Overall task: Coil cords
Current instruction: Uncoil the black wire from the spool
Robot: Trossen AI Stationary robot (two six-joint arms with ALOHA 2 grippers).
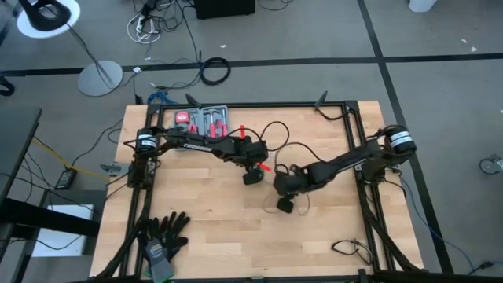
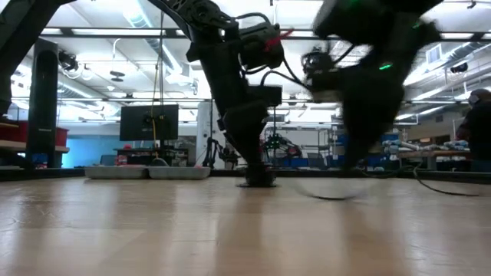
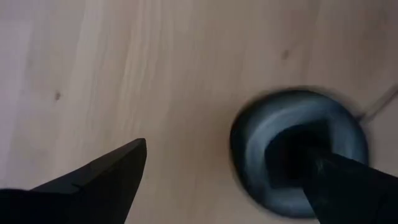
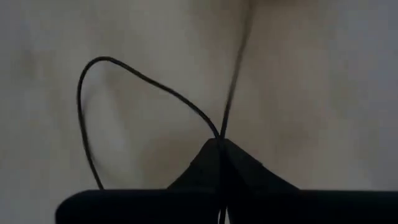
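Note:
The cord [image 1: 277,128] is a thin black wire that lies in slack loops on the wooden table between my two arms. Its round dark disc [image 3: 298,149] rests flat on the table under my left gripper [image 3: 227,149], which is open; one finger is on the disc and the other stands over bare wood. In the low view the left arm comes down onto the disc [image 2: 258,182]. My right gripper [image 4: 219,146], just right of and nearer than the left [image 1: 284,203], is shut on the cord. My left gripper touches the disc with one fingertip [image 3: 323,168], set on the disc's middle [image 3: 292,140] from above, slanting down. The disc lies flat on the table. The other finger [image 3: 118,171] touches nothing. My right gripper pinches the thin cord [image 4: 219,134] between its two shut fingertips, coming from above at a slant. From the tips one strand curls away in a slack loop [image 4: 84,93] and another [image 4: 235,81] runs straight off. The loop lies low over the table.
A tray of red-handled tools [image 1: 206,119] stands at the far left. Black gloves [image 1: 163,233] lie at the near left, and a short black cable [image 1: 351,250] at the near right. Dark frame rails [image 1: 352,118] run along the table's edges.

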